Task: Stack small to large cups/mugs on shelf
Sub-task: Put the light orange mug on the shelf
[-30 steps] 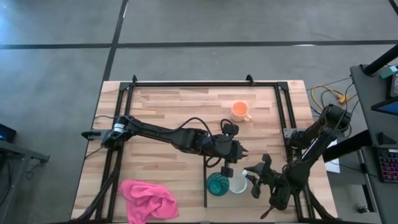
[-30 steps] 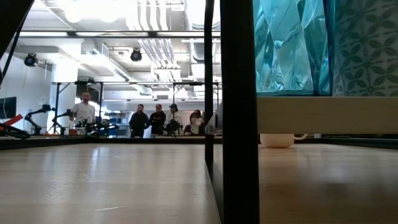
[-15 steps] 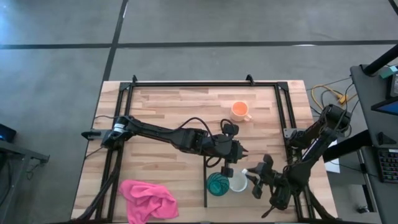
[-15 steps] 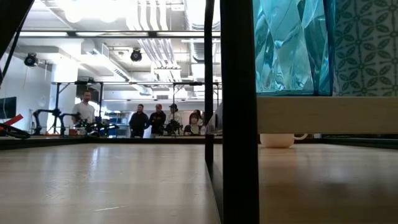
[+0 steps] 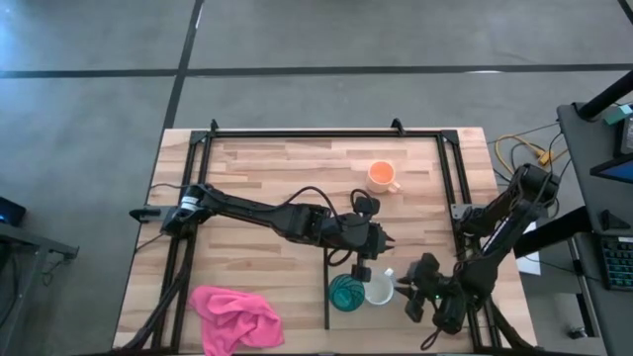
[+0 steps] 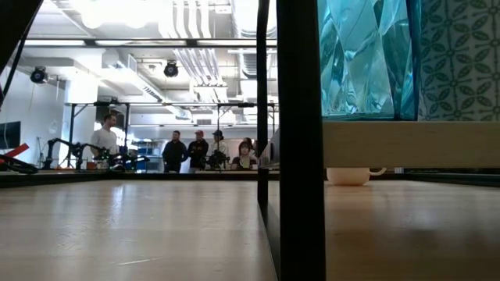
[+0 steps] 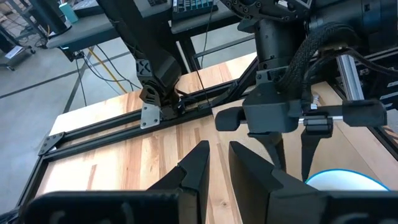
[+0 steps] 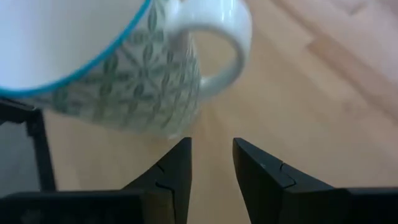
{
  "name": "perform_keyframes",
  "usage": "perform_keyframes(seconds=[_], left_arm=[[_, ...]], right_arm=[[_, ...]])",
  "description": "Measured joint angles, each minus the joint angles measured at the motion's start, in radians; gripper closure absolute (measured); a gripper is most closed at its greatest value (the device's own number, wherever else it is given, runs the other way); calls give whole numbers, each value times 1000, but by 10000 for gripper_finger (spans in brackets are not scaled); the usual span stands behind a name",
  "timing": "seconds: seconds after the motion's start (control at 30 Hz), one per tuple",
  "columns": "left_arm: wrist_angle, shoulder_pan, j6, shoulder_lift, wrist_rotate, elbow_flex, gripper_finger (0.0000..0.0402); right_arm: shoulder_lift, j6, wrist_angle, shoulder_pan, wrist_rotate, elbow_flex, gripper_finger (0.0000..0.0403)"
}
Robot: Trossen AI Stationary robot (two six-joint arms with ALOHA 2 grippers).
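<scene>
We look down on the wooden table (image 5: 247, 188), where almost nothing has shifted in the last second except the right arm. The pink cloth (image 5: 235, 314) lies where it lay, at the near left corner. The left arm reaches across the middle of the table exactly as before, its left gripper (image 5: 384, 243) hovering just behind the two cups on the shelf; in its wrist view its fingers (image 7: 198, 163) stand a little apart with nothing between them. The right gripper (image 5: 403, 288) has drawn back a touch toward the table's near right edge, and its fingers (image 8: 176, 163) stand spread and empty, just clear of the white mug's handle. The shelf (image 6: 406, 144) shows in the low view as a pale board beside a dark upright strip. On it the teal tumbler (image 5: 346, 292) and the white mug (image 5: 378, 291) stand side by side, unmoved. The orange mug (image 5: 382, 176) sits apart near the far side, also unmoved.
</scene>
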Motion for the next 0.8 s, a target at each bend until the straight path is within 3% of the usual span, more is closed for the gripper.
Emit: perform_keyframes(seconds=[0.3,0.47,0.6,0.8], left_arm=[[0,3,-82,0,0,1,354],[-10,12,-104,-17,0,2,354],[-42,28,-105,-50,-1,3,354],[-97,84,-177,-68,-29,3,354]], right_arm=[[-92,57,0,16,-216,0,311],[-198,-21,-47,16,-232,20,337],[-292,-74,-219,16,-231,95,351],[-379,-117,-624,15,-186,273,355]])
